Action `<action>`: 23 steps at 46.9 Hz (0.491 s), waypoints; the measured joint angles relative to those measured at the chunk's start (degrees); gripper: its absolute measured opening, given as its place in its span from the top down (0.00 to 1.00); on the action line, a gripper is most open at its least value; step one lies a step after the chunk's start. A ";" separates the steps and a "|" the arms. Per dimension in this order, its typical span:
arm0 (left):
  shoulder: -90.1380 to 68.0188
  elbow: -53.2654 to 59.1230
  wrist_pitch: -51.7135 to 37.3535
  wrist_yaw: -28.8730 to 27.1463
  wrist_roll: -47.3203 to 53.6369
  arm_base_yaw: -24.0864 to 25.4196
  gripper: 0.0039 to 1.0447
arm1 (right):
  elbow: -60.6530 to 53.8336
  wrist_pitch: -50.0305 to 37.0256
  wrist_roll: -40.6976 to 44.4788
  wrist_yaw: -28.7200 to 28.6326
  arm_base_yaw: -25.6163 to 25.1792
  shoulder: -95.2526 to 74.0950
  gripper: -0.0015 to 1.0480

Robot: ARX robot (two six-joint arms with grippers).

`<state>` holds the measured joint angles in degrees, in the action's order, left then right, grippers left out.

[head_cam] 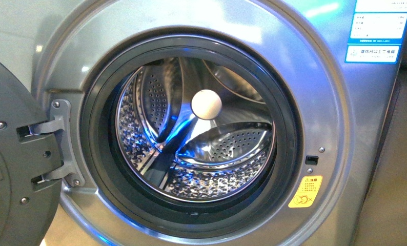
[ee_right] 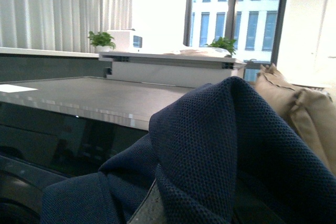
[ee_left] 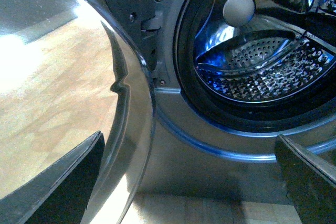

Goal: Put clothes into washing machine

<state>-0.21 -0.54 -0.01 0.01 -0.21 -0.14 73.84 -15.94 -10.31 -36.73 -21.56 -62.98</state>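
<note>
Front view: washing machine (head_cam: 324, 102), door (head_cam: 17, 154) open at 9 o'clock, drum (head_cam: 155, 97) empty.
Left wrist view: left gripper (ee_left: 189, 137) wide, holding nothing.
Right wrist view: clothes (ee_right: 220, 145) cover the right gripper; its state cannot be told.
Hazard: hanging folds may snag the rubber rim (head_cam: 288, 128).

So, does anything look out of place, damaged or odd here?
Nothing looks damaged or spilled. The washing machine has its door swung open and the drum is empty. The only oddity: the clothes are bunched right before the right wrist camera, hiding most of its lower view.
</note>
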 joint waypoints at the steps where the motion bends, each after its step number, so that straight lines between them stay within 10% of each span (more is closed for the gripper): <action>1: 0.00 0.00 0.00 0.00 0.00 0.00 0.06 | 1.03 1.49 1.14 1.11 2.36 0.00 0.91; 23: 0.00 0.00 0.00 -0.02 0.00 0.00 0.06 | 18.14 18.32 18.78 24.57 41.35 -10.23 0.91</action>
<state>-0.21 -0.54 -0.01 -0.01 -0.21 -0.14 91.98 2.37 8.47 -12.16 19.79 -73.21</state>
